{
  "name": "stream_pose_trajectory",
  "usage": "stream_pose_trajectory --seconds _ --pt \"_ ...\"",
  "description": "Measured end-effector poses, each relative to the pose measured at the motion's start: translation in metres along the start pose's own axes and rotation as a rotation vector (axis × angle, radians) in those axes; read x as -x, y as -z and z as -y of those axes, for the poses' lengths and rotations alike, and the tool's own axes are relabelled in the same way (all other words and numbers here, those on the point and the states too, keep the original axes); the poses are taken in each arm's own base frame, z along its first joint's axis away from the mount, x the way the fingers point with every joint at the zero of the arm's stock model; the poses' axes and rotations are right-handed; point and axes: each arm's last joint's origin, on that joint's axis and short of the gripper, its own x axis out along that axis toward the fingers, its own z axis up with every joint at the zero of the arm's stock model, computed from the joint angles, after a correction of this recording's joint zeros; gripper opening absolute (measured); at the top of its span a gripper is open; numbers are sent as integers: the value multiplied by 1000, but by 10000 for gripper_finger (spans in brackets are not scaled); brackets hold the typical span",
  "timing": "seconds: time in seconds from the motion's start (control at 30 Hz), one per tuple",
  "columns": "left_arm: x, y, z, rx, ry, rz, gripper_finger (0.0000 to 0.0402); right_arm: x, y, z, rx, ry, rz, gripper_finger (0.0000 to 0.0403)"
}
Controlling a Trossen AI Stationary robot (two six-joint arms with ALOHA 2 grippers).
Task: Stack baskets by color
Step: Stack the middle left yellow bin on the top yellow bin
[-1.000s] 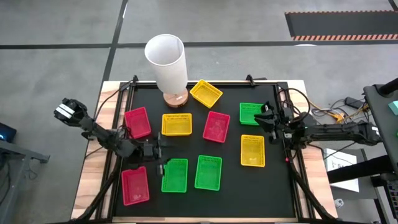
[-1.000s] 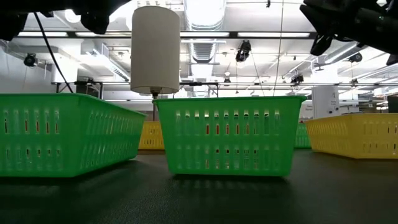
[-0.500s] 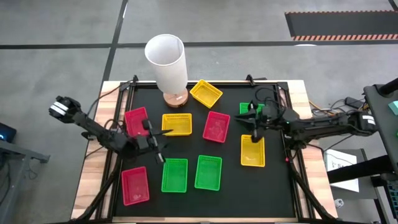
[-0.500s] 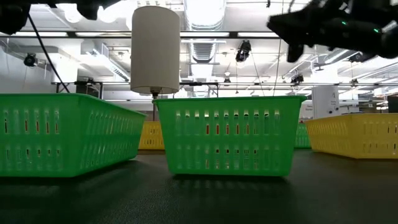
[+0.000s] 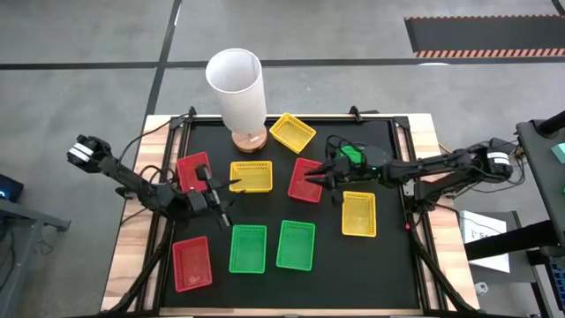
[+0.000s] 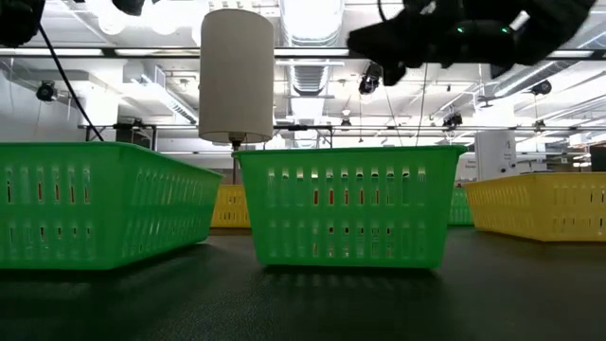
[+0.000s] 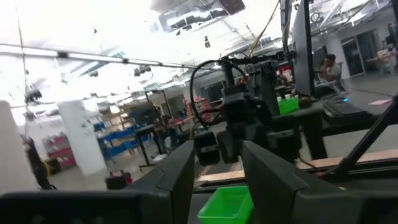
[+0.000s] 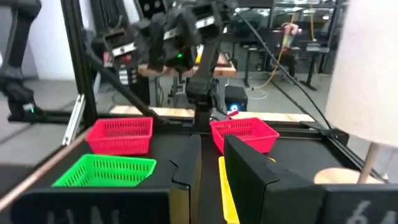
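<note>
From above I see my right gripper (image 5: 316, 177) reaching over the red perforated plastic basket (image 5: 306, 180) at the mat's centre, its dark fingers (image 8: 249, 171) standing slightly apart with nothing between them. My left gripper (image 5: 222, 196) hangs between the red basket (image 5: 194, 172) at the mat's left and the yellow perforated basket (image 5: 252, 176) beside it, jaws parted and empty. Two green slotted baskets (image 5: 248, 248) (image 5: 296, 244) sit side by side at the near edge, another red one (image 5: 192, 263) at the near left corner. Yellow baskets lie right of centre (image 5: 358, 214) and beside the tall white cylinder on its wooden base (image 5: 237, 90) (image 5: 292, 132). A green one (image 5: 353, 155) is partly hidden under the right arm.
</note>
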Motion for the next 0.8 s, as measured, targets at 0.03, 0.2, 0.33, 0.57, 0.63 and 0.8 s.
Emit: stream_pose_trajectory --seconds 0.03,0.2,0.33,0.57,0.63,0.8 --pt "0 -2 -2 -20 -6 7 120 -4 0 1 5 -2 -26 63" --pt "3 -13 -13 -41 -34 44 120 -22 -12 6 24 -14 -176 63" --pt "8 -16 -21 -13 -48 64 120 -34 -24 10 65 -48 -367 63" --pt "12 -14 -24 -10 -48 64 120 -54 -47 15 203 -179 -622 63" --pt "12 -14 -23 -10 -46 64 120 -62 -52 17 248 -217 -679 63" --pt "15 -16 -22 2 -30 71 120 -81 -52 22 363 -309 -781 77"
